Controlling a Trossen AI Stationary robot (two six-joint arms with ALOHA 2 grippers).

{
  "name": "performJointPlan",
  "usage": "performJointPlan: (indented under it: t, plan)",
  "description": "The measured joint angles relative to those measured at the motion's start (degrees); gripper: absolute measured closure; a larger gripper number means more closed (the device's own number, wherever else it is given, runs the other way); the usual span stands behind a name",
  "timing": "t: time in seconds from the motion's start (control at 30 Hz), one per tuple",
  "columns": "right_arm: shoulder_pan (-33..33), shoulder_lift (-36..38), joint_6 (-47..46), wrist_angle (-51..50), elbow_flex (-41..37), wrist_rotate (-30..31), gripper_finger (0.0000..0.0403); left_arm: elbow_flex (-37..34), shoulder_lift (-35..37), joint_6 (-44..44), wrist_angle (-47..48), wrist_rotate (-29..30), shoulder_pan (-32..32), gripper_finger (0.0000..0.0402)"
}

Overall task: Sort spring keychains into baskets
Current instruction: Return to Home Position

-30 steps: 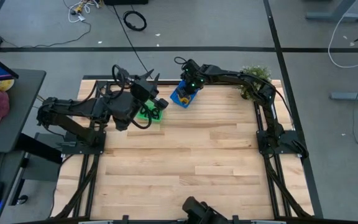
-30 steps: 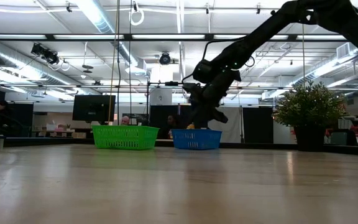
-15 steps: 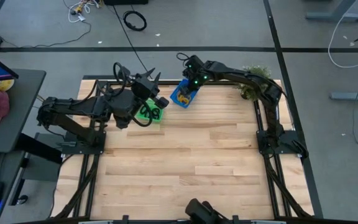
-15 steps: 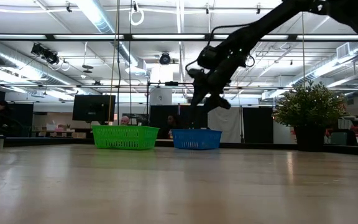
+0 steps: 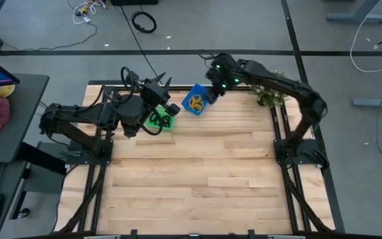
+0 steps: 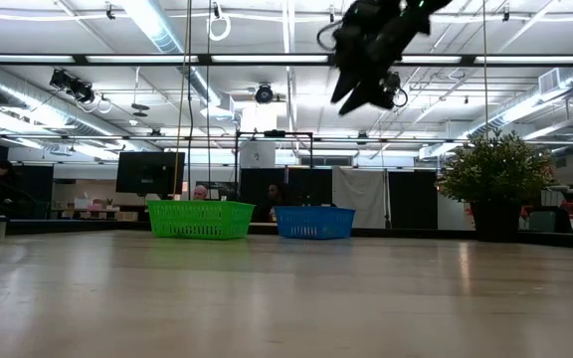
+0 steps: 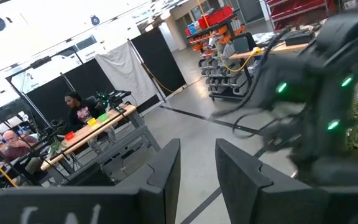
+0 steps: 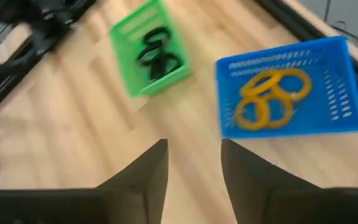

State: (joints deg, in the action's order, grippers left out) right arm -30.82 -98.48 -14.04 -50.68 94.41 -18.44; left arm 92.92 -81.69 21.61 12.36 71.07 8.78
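The blue basket point(image 8: 328, 93) stands at the table's far edge and holds several orange spring keychains point(image 8: 269, 99). The green basket point(image 8: 126, 43) beside it, toward the table's left, holds black spring keychains point(image 8: 157, 55). My right gripper point(image 8: 194, 165) hangs open high above the table, just right of the blue basket point(image 5: 194, 101), with nothing between its fingers. In the low view it point(image 6: 358, 94) is near the ceiling lights. My left gripper point(image 7: 197, 174) points level over the green basket point(image 5: 158, 121), open and holding nothing.
A potted plant point(image 5: 270, 86) stands at the table's far right corner, beside the right arm. The wooden table top point(image 5: 197, 172) lies bare toward the near edge. People sit at desks in the room beyond the table.
My right gripper has risen from just inside the blue basket to high above it and drawn back toward the table's far right corner. The orange keychains lie in the blue basket. My left arm has kept still.
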Motion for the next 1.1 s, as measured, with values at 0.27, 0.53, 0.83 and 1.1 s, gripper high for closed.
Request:
performJointPlan:
  t: [0.27,0.53,0.83,1.1]
  plan:
    - [9.6,13.0,-1.0,-9.2,0.0,2.2,0.0288,0.0,0.0,0.0,0.0,0.0,0.0,0.0296]
    - [17.5,21.2,4.6,-2.0,0.0,3.5,0.0318,0.0,0.0,-0.8,0.0,-5.2,-0.5,0.0296]
    - [17.6,24.4,9.2,-1.9,0.0,4.2,0.0392,0.0,1.2,-13.4,12.3,-41.8,-6.1,0.0336]
    - [17.6,25.8,10.6,-4.2,0.0,4.0,0.04,-13.2,7.3,-20.9,-5.7,-65.0,-11.8,0.0395]
